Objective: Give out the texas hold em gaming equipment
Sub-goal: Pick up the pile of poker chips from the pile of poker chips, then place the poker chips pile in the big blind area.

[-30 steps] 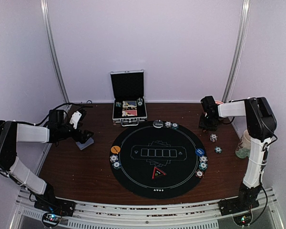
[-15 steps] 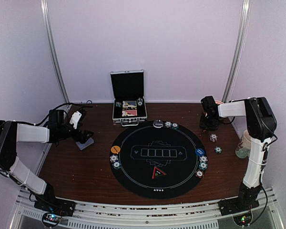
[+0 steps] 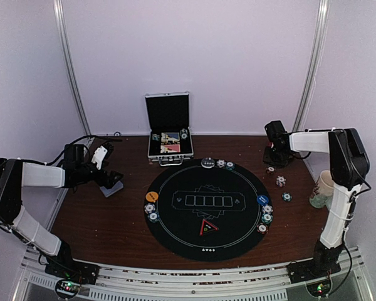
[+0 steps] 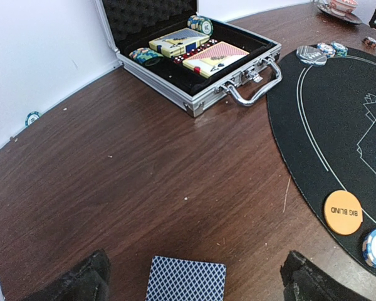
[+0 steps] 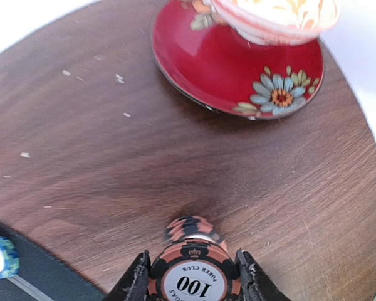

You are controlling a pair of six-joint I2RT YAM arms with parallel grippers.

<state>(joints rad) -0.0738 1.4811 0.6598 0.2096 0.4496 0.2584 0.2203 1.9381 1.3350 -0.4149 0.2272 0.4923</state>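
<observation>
**Chips partly shared out, cards not yet dealt**

The right gripper (image 5: 193,273) was closed on a red chip (image 5: 194,287) and had lifted since half a second before, uncovering a second red chip (image 5: 188,227) just beyond it on the surface (image 5: 113,157). The left gripper (image 4: 193,266) stood open above the blue-backed cards (image 4: 186,282). Farther out, the mat (image 3: 207,246) carried striped chips (image 3: 267,214) and button discs (image 3: 151,196) at three seats, and the case (image 4: 219,94) held more.

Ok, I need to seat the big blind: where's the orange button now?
In the top view, the orange button lies on the mat's left edge, just beyond two chips.
</observation>
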